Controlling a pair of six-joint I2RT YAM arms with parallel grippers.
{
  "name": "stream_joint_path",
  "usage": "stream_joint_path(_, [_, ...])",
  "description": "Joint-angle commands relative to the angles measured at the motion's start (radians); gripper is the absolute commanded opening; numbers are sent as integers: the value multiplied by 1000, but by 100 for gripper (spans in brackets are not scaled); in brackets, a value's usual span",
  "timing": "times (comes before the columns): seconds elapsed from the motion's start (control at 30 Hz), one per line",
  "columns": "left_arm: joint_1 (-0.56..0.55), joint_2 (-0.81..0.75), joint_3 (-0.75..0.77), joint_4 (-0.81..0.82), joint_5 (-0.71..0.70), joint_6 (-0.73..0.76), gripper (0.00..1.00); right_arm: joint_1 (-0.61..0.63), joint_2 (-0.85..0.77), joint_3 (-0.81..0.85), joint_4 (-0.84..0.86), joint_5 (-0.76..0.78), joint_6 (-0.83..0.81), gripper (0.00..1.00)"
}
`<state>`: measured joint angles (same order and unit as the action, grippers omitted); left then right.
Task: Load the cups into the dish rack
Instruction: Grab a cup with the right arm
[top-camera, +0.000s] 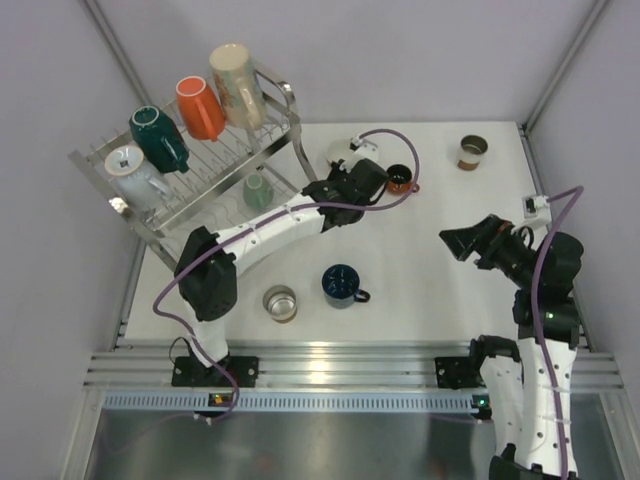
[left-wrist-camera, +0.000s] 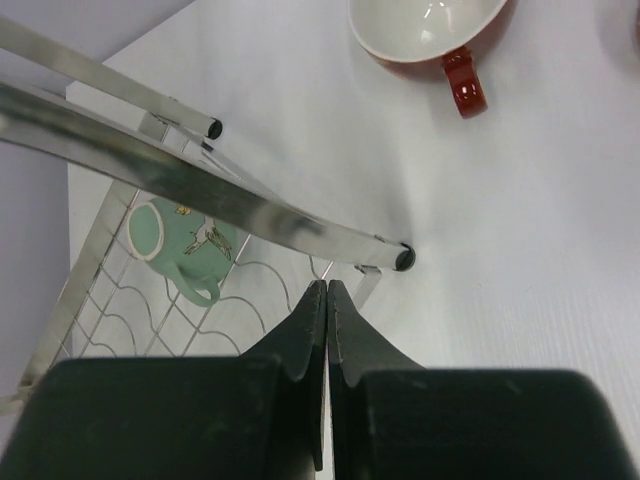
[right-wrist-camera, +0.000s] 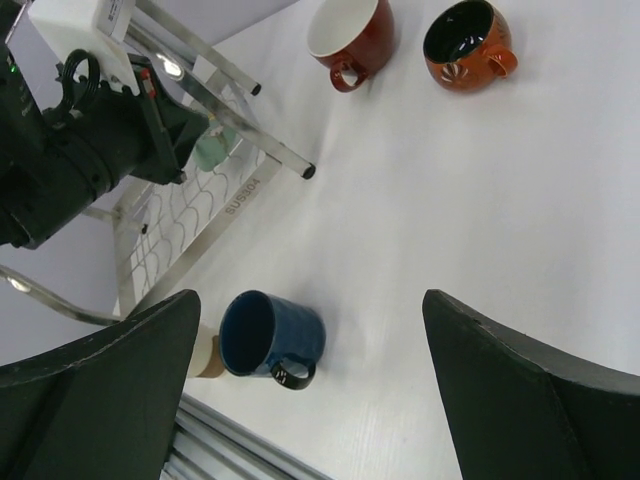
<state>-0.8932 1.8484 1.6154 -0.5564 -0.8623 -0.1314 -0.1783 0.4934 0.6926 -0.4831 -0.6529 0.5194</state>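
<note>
Top external view: the dish rack (top-camera: 283, 108) stands at the far left of the table (top-camera: 450, 310). Its upper tier holds four cups in a row: a pale mug (top-camera: 135, 175), a dark teal mug (top-camera: 158, 137), an orange cup (top-camera: 200, 107) and a tall beige cup (top-camera: 237, 84). A mint cup (top-camera: 257, 190) lies on the lower tier. Five cups stand loose on the table. A navy mug (top-camera: 341, 286) and a cream cup with a brown base sit near the front. A rust-orange mug (top-camera: 400, 180) is at the middle, and a small brown cup (top-camera: 472, 152) is at the far right. A red mug (right-wrist-camera: 350, 35) sits just beside the rack's right end.

The left arm reaches out to the rack's near right corner. In the left wrist view the left gripper (left-wrist-camera: 326, 292) has its fingers pressed together with nothing between them, the tips close to the rack's foot (left-wrist-camera: 404, 258).

The right gripper (top-camera: 462, 243) hangs above the right side of the table with its fingers spread wide, holding nothing. In its wrist view the navy mug lies on the table below, nearer the left finger.
</note>
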Motion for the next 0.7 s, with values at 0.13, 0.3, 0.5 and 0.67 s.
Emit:
stream_joint_path(0.13, [34,40,55,-65,74,4,0,14,17,-28,99,47,-1,93])
stream_joint_path(0.3, [-18,-4,29,-62,225,-59,0,13,151,-36,193,116,2,90])
stream_joint_path(0.5, [-84,-156,-14,-21,454,-135,11,19,385,27,253,277,-48,84])
stream_joint_path(0.67, [-107,-302,-70,0,568,-169,48,66,628,140,296,390,-73,83])
